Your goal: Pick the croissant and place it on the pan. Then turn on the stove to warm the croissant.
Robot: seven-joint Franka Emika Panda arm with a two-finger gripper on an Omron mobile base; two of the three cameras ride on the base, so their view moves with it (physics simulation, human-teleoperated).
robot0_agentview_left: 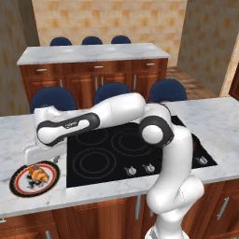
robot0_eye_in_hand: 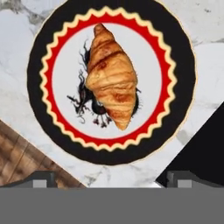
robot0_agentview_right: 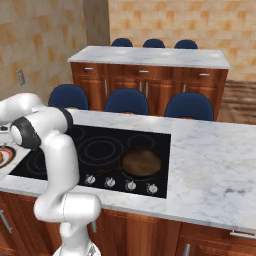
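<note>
— One croissant [robot0_eye_in_hand: 110, 83], and it lies in the middle of the round plate [robot0_eye_in_hand: 39, 65] with the black and red rim, on top of the dark emblem painted there

— Where does that plate stand?

— At the left end of the marble counter [robot0_agentview_left: 14, 135], near its front edge, just left of the stove [robot0_agentview_left: 93, 158]. From the left base camera the croissant [robot0_agentview_left: 38, 174] shows as a small golden shape on the plate [robot0_agentview_left: 18, 184]

— And the gripper?

— The gripper [robot0_eye_in_hand: 109, 179] hangs above the plate. The hand camera looks straight down on the pastry, and the two dark finger tips [robot0_eye_in_hand: 41, 178] rise at the bottom of that picture, one on each side, set wide apart and holding nothing. The croissant sits between them but beyond their ends, not touching either

— What lies to the right?

— The black glass stove with its grey burner rings and a row of silver knobs [robot0_agentview_right: 120, 183] along the near edge. In the right base view the pan [robot0_agentview_right: 141, 162] rests on the near right burner, brown and shallow, its handle pointing left. It is well apart from the plate

— Beyond the counter?

— Three blue chairs [robot0_agentview_right: 127, 101] stand at its far side, then a second counter [robot0_agentview_right: 150, 56] with more chairs behind it
</note>
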